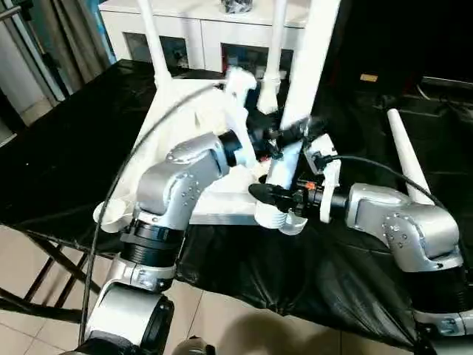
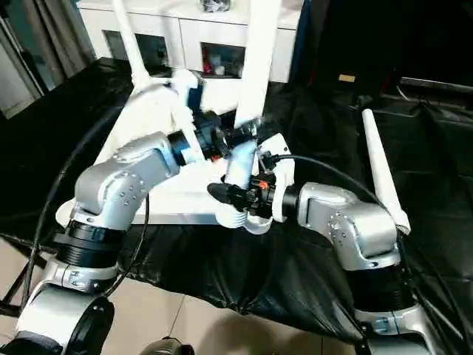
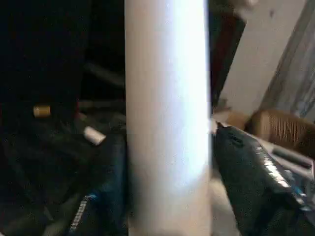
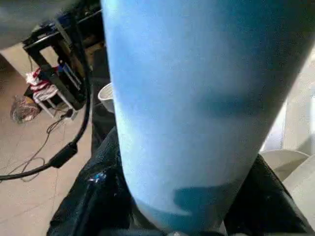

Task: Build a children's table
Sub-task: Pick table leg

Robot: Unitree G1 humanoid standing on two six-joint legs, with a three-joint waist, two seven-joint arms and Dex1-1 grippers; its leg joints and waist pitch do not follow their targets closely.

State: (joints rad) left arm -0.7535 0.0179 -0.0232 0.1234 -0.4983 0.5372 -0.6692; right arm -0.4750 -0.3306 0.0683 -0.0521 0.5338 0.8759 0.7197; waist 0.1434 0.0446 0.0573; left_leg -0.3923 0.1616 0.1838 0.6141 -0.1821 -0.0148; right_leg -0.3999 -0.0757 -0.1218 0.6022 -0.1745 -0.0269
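Observation:
The white tabletop [image 1: 225, 201] lies upside down on a black-covered table. Two white legs [image 1: 151, 37] [image 1: 275, 44] stand in its far corner sockets. A third leg [image 1: 310, 59] stands upright at the near right corner socket [image 1: 284, 218]. My left gripper [image 1: 287, 135] is at this leg partway up, and the leg [image 3: 167, 123] runs across the left wrist view. My right gripper [image 1: 279, 194] is shut on the same leg just above the socket, where the leg [image 4: 197, 98] sits between its fingers. Another leg [image 1: 406, 155] lies loose on the cloth to the right.
A white glass-doored cabinet [image 1: 199, 29] stands behind the table. The black cloth [image 1: 295, 274] hangs over the near table edge, with tiled floor [image 1: 44, 325] below. A black cable [image 1: 118, 185] loops over my left arm. The near left corner socket [image 1: 111, 214] has nothing in it.

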